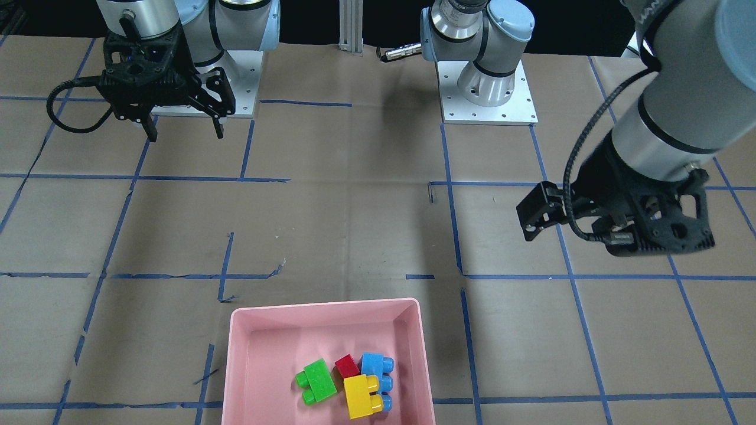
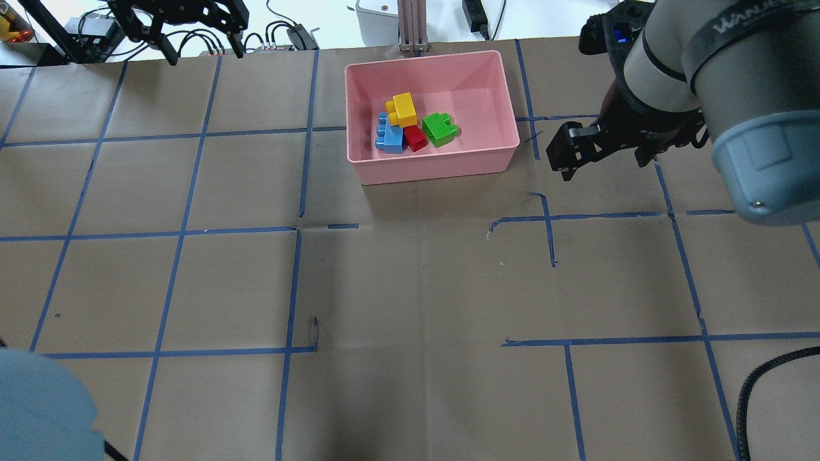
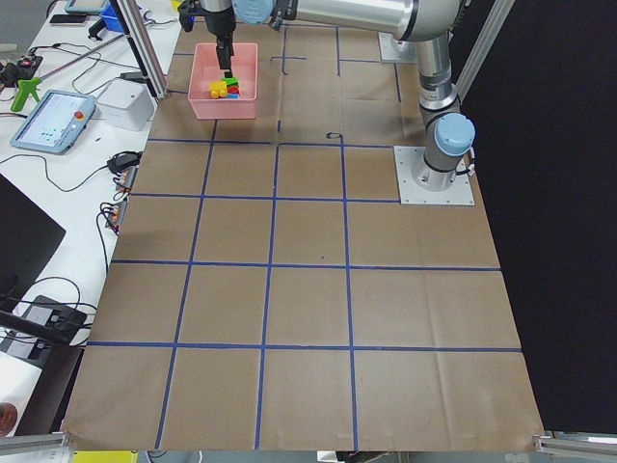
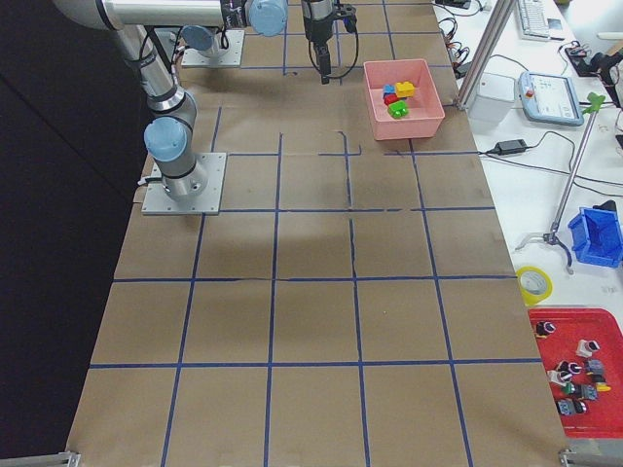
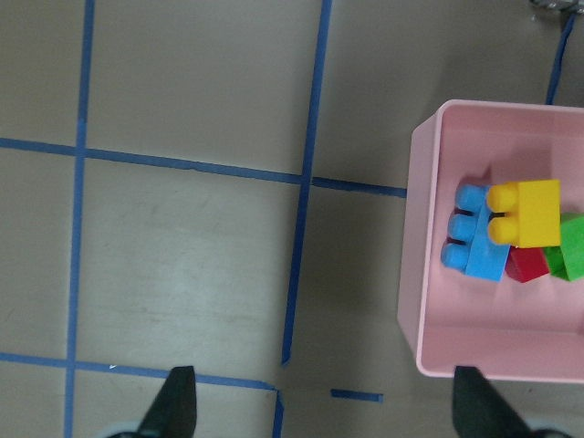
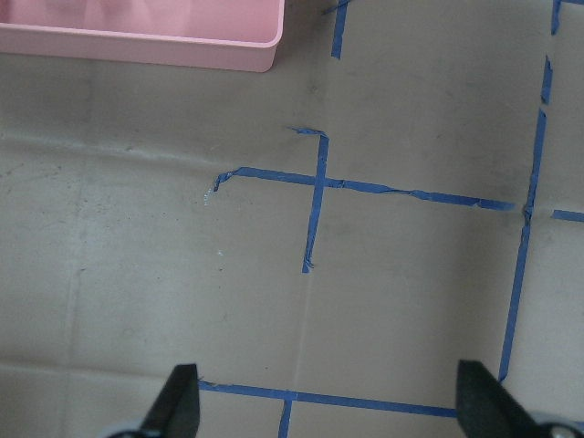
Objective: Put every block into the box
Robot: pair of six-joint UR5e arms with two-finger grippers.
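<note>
In the overhead view the large shallow pink plastic box [image 2: 430, 171] sat at 12 o'clock on the brown paper surface gridded with blue tape [image 2: 410, 288]. All four studded plastic bricks were bunched in its left half. The long blue brick [image 2: 388, 137] lay at 9 o'clock of the bunch, the yellow brick [image 2: 403, 109] at 12 and partly over it, the green brick [image 2: 439, 128] at 3, and the small red brick [image 2: 415, 137] between them. The left pincer [image 2: 205, 54] hung at the box's 10 o'clock, well apart from it, fingers spread. The right pincer [image 2: 602, 153] hung just beside the box at 3 o'clock. The front-facing view showed the same bunch mirrored and no brick out on the paper, with the right pincer's fingers apart and empty. The left wrist view looked down on the box at 3 o'clock, its two fingertips wide apart at the bottom edge with nothing between them. The right wrist view caught only a box corner at 11 o'clock and bare paper between equally spread fingertips. The side views agreed that every brick was inside the box. The placing step looked finished, so the task seemed done. The next move probably called for no grasp, only drawing both arms clear without knocking the box.
</note>
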